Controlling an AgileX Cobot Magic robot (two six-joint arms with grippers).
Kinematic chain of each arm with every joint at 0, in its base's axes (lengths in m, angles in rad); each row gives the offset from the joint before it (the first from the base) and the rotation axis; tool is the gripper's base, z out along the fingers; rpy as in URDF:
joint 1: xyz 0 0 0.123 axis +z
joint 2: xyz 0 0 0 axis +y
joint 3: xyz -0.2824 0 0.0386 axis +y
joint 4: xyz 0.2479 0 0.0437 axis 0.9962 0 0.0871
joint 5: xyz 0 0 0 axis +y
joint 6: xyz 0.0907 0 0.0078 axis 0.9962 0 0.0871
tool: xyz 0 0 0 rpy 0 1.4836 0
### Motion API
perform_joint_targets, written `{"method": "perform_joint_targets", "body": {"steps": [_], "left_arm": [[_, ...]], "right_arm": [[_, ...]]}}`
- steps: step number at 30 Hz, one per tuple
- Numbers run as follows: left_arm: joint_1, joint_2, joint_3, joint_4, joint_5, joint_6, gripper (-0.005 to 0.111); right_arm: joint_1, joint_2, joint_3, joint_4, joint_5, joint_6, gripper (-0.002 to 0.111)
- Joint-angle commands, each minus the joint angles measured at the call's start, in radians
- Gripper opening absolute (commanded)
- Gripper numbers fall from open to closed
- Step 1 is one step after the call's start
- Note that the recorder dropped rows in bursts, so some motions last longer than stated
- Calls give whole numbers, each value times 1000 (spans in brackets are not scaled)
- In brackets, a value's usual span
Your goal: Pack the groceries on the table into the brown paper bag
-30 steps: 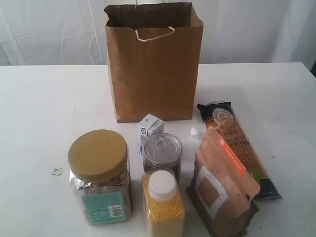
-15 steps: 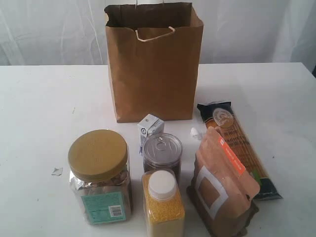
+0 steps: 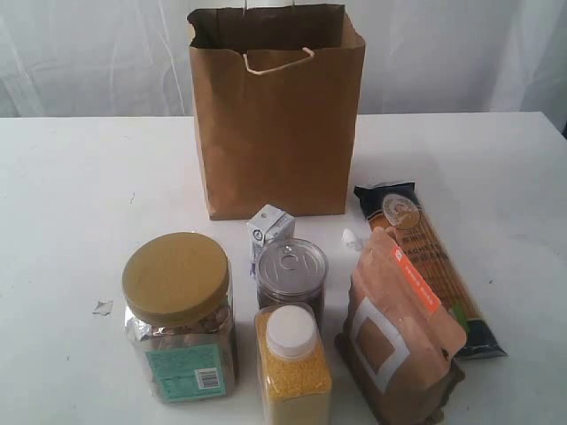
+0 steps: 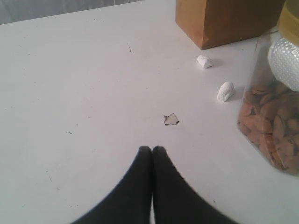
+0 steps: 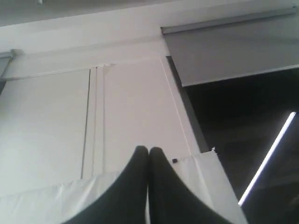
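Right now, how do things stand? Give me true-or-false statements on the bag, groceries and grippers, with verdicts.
1. The brown paper bag stands upright on the table. True.
2. The long spaghetti pack lies flat beside the brown-orange windowed pouch. True.
3. The pouch lies flat too. False: it stands on its base.
4. The left gripper and right gripper are both shut. True.
5. The left gripper holds the spaghetti pack. False: it holds nothing.

A: Any wording you can read?
B: None. The jar (image 3: 180, 314) label has a barcode, the spaghetti pack (image 3: 427, 258) a round emblem, the pouch (image 3: 399, 341) an orange strip. All lettering too blurred.
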Motion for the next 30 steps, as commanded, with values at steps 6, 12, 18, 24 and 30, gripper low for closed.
{"method": "perform_joint_targets", "body": {"steps": [6, 12, 18, 24, 30], "left_arm": [[-4, -5, 4, -1, -5, 2, 0], [-4, -5, 4, -1, -5, 2, 0], [-4, -5, 4, -1, -5, 2, 0], [-4, -5, 4, -1, -5, 2, 0], [-4, -5, 4, -1, -5, 2, 0]], "right_arm": [[-1, 518, -352, 22, 297, -462, 0], [-1, 903, -372, 70, 494, -699, 0], [-1, 1047, -372, 72, 791, -543, 0], [-1, 1010, -372, 70, 1071, -458, 0], [-1, 952, -445, 66, 1355, -355, 0]]}}
